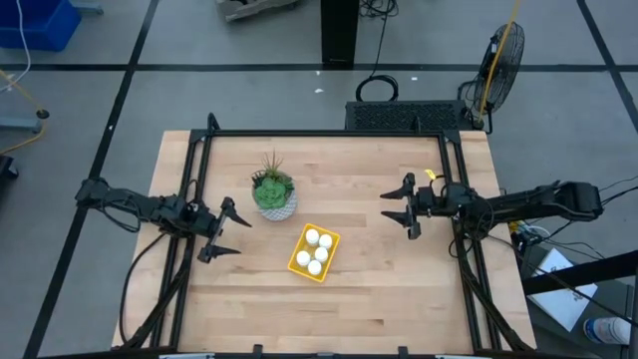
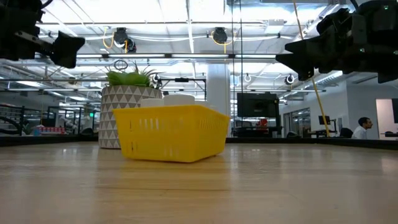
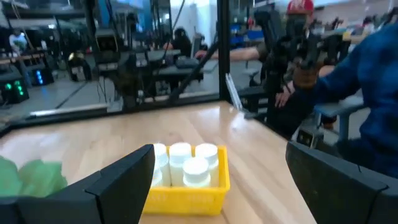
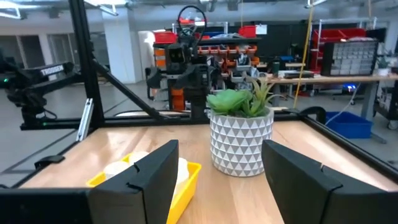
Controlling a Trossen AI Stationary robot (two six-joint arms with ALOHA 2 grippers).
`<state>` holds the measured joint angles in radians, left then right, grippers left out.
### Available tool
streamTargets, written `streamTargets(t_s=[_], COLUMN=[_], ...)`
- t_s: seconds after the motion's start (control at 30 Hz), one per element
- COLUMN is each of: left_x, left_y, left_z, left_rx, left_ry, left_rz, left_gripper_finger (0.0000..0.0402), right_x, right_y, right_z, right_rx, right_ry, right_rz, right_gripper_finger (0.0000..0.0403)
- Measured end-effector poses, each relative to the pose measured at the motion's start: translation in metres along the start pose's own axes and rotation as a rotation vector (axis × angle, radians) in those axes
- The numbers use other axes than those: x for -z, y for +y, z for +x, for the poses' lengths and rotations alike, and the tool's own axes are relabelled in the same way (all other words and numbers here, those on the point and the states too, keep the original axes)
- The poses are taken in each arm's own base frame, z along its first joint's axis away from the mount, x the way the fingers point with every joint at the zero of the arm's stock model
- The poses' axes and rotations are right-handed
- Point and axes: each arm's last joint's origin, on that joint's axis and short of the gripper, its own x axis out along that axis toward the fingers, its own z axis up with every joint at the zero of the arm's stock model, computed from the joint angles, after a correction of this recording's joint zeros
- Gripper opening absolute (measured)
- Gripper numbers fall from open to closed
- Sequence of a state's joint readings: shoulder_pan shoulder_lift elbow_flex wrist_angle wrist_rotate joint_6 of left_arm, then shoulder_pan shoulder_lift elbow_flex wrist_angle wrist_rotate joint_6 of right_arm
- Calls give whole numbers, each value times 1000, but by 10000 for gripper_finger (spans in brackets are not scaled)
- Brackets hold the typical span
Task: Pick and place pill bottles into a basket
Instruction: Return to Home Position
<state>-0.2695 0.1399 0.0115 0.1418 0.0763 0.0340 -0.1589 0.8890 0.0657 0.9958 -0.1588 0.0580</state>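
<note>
Several white pill bottles [image 1: 315, 250] stand upright inside the yellow basket [image 1: 297, 265] near the table's middle; they also show in the left wrist view [image 3: 186, 163]. The basket rests flat on the table in the low view [image 2: 171, 134]. My left gripper [image 1: 231, 231] is open and empty, above the table left of the basket. My right gripper [image 1: 397, 207] is open and empty, above the table right of the basket.
A white patterned pot with a green plant [image 1: 273, 193] stands just beyond the basket toward the far left. A black frame [image 1: 329, 134] runs around the table. A person in blue [image 3: 367, 81] stands beyond the table's near edge.
</note>
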Motion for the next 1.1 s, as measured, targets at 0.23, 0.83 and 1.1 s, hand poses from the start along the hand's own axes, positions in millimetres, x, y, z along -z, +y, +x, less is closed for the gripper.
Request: streamTargets(t_s=[0.23, 0.83, 1.1], left_x=[2, 3, 9], left_y=[4, 6, 6], left_z=[0, 0, -1], left_rx=[-124, -209, -208], left_ry=[27, 31, 92], left_rz=[32, -9, -35], left_gripper_finger=[365, 365, 365], right_x=[0, 11, -10], right_y=[-1, -15, -8], right_z=[0, 3, -9], right_rx=[4, 110, 62], right_ry=[3, 62, -43], right_rz=[-55, 61, 43], right_gripper_finger=[221, 221, 221])
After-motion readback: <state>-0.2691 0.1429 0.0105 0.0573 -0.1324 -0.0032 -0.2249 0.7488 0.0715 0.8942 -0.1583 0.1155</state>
